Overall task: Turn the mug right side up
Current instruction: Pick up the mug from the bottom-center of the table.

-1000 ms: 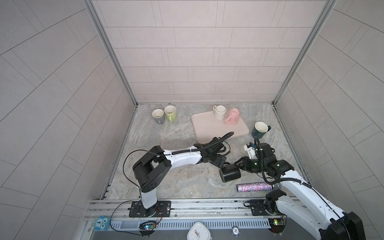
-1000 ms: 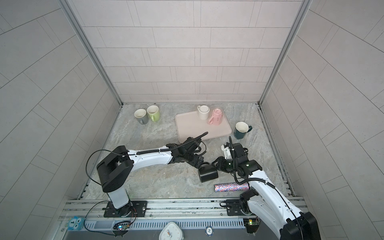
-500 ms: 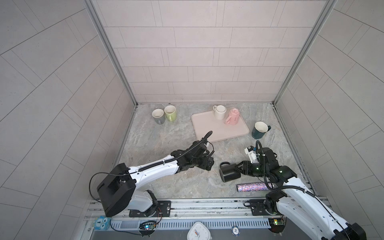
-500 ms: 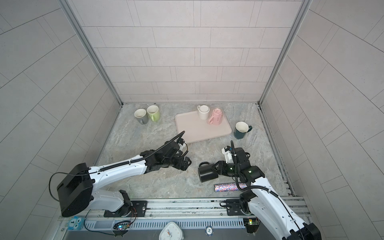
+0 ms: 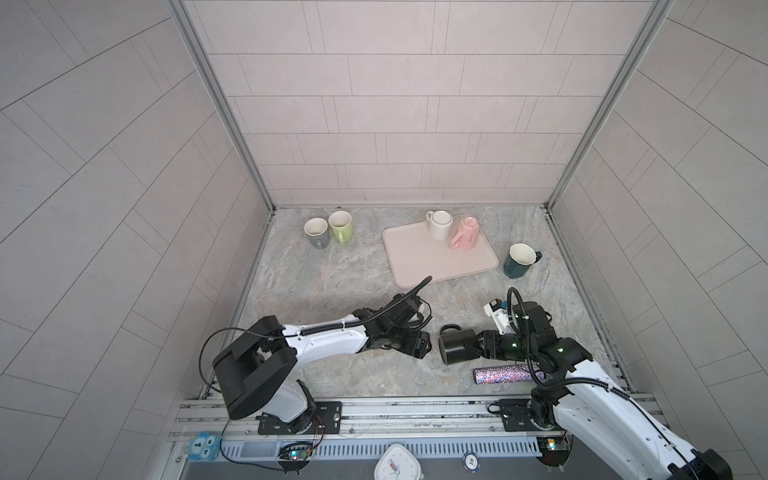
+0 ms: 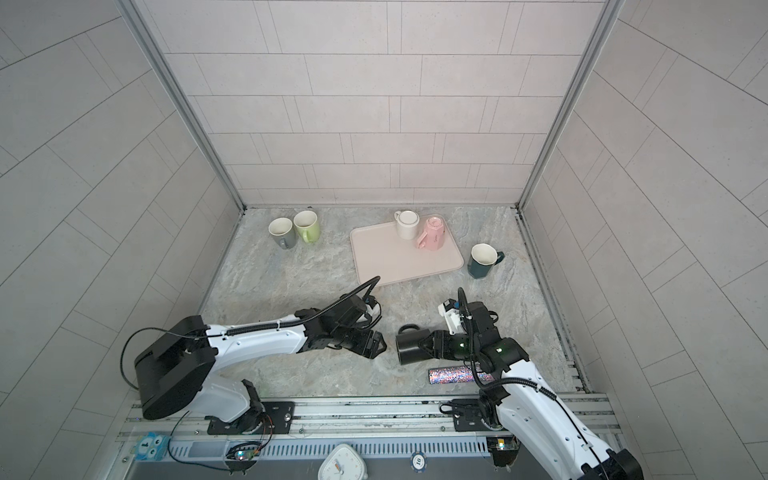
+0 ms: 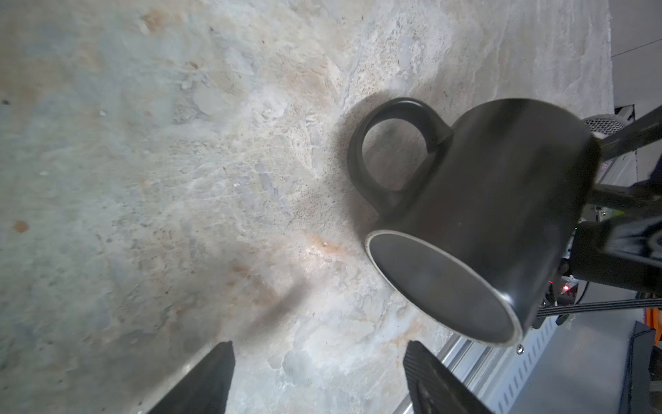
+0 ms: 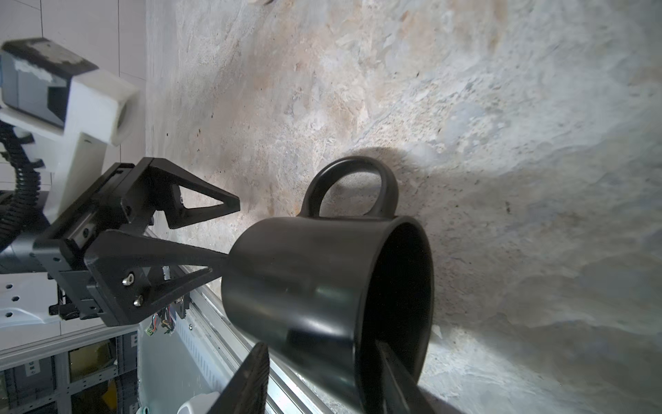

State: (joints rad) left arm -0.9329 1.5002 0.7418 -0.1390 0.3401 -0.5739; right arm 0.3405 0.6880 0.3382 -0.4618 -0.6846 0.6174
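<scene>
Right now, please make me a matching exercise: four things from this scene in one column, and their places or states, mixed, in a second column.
1 black mug
2 pink mug
3 teal mug
4 glitter tube

A on the tray
B lying flat, in no gripper
C on its side, held by the right gripper
D upright, beside the tray

Pairs: 1-C, 2-A, 3-D, 4-B

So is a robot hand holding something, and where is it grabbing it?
The right gripper holds the black mug by its rim wall, one finger inside the mouth, one outside. The left gripper is open, holding nothing.
</scene>
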